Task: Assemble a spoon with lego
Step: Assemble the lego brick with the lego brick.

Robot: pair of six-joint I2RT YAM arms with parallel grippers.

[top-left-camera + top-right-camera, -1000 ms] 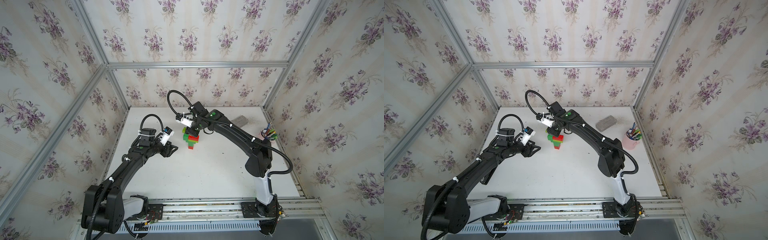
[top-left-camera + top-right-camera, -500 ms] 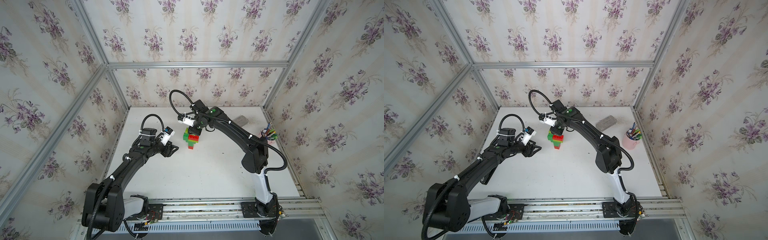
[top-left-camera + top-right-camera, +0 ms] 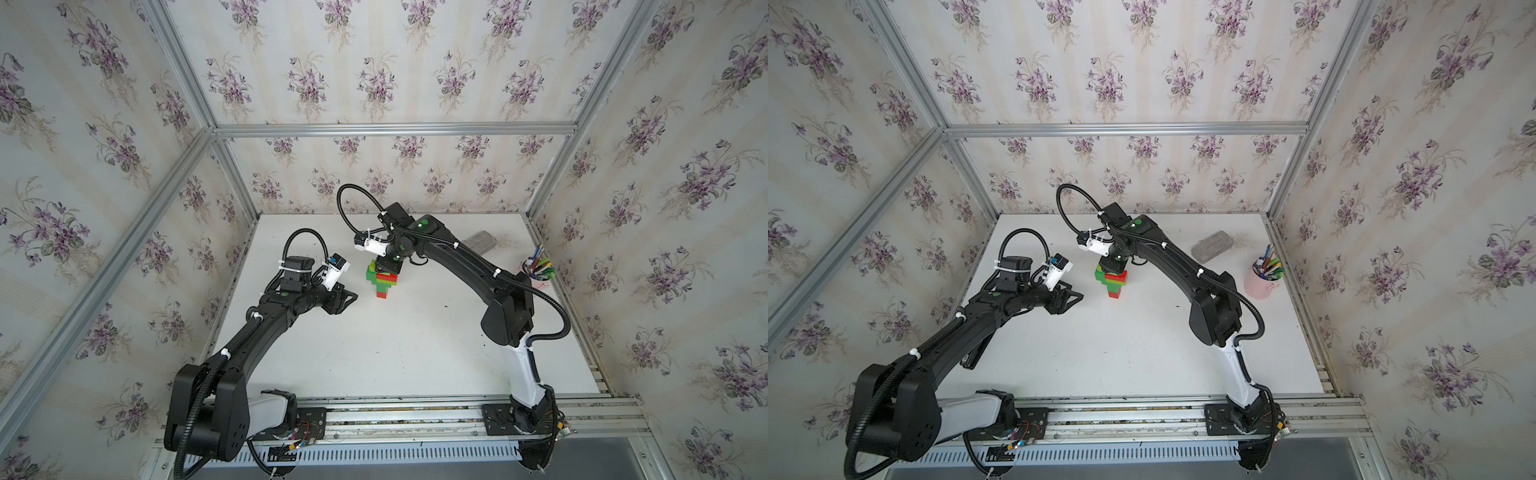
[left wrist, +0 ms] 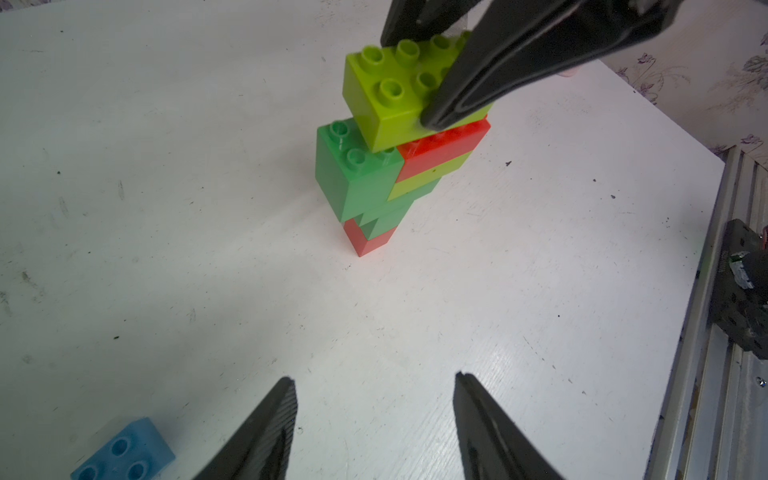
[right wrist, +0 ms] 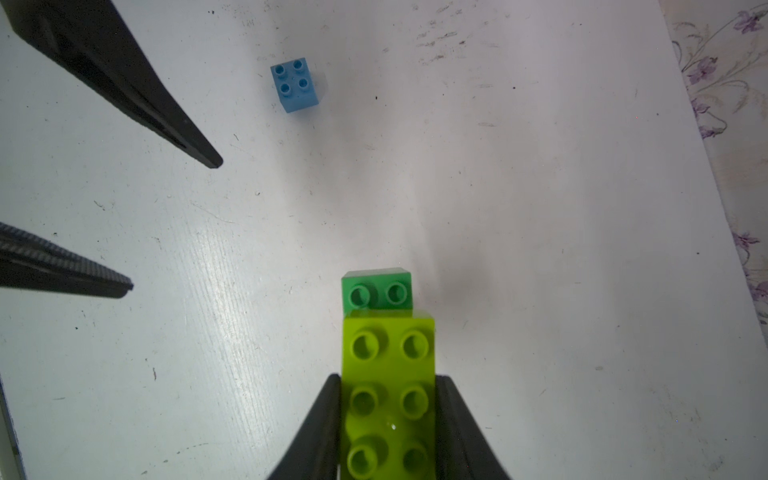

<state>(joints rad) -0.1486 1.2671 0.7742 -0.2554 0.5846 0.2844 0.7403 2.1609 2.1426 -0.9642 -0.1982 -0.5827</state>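
Right pincer (image 5: 388,377) clamped on lime brick (image 4: 384,95), holding it at top of spoon (image 3: 381,281). Spoon stands upright mid-counter (image 3: 395,340), red brick at base. Left pincer (image 4: 374,377) part-open, empty, near spoon, not touching. Blue brick (image 5: 295,85) lies loose on counter, studs up, apart from spoon.

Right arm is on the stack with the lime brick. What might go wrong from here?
1. The spoon stands upright on one narrow red brick. Pressing the lime brick down with the right gripper may tip it, since the left gripper is open and apart, bracing nothing.
2. It is wider at the top than at its base, so it may topple on release.
3. The loose blue brick lies near the left gripper and could get knocked.
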